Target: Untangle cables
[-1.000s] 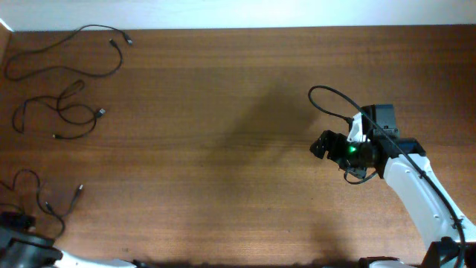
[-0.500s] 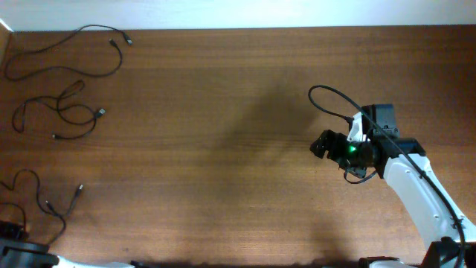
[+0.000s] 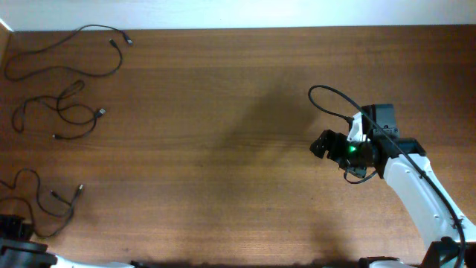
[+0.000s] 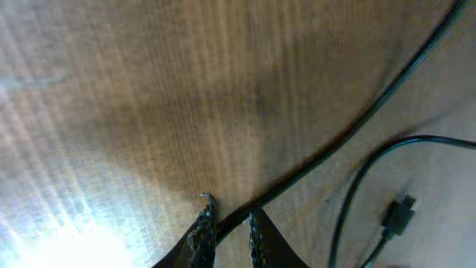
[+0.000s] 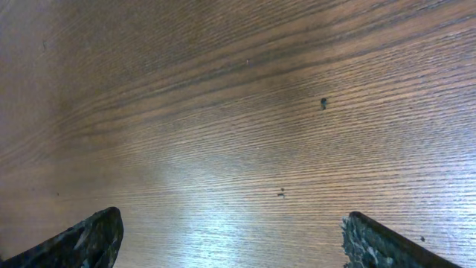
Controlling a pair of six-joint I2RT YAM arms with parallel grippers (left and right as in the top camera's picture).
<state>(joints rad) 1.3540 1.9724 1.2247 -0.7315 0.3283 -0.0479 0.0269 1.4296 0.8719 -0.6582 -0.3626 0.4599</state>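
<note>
Three thin black cables lie apart at the table's left side: one at the far left corner (image 3: 83,27), one below it (image 3: 74,123), and one near the front left (image 3: 36,179). My left gripper (image 3: 11,222) is at the front left corner, mostly out of the overhead view. In the left wrist view its fingers (image 4: 227,219) are shut on a strand of the front cable (image 4: 327,152). Another strand with a small plug (image 4: 398,216) lies beside it. My right gripper (image 3: 320,145) is open and empty over bare wood in the right half, fingers wide apart (image 5: 230,231).
The thicker black cable of the right arm (image 3: 327,93) loops above the right wrist. The table's left edge (image 3: 3,45) runs close to the cables. A pale wall strip borders the far edge.
My left arm has turned a little at the front left corner, and the front cable's lower strands and plug have shifted with it. The right arm and the other two cables have not moved.
</note>
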